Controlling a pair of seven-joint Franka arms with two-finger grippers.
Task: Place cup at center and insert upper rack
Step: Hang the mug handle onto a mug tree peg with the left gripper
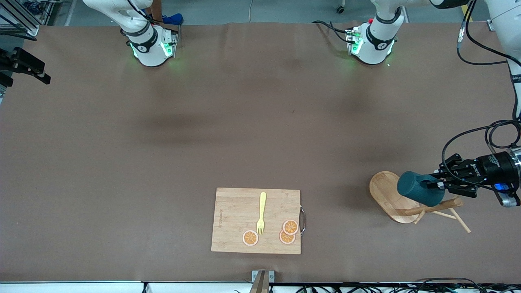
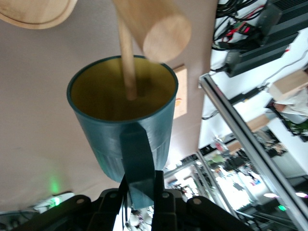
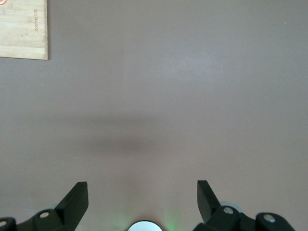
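Cutting board (image 1: 256, 221) lies nearest. My left pincer (image 1: 437, 185) grips the cup (image 1: 419, 188) by its handle over the upright upper rack (image 1: 403, 203); right pincer (image 3: 142, 202) waits released. Neither step done.

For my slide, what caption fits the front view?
Left hand holds teal cup sideways over standing wooden rack.

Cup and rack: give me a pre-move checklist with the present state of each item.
1. Left pincer shut on the cup by its handle: ok.
2. Cup held on its side over the upper rack: ok.
3. Upper rack upright: ok, it stands at the left arm's end of the table.
4. Cup clear of the rack's pegs: cannot tell; one peg shows across the cup's mouth.
5. Right pincer open, waiting over bare table: ok.
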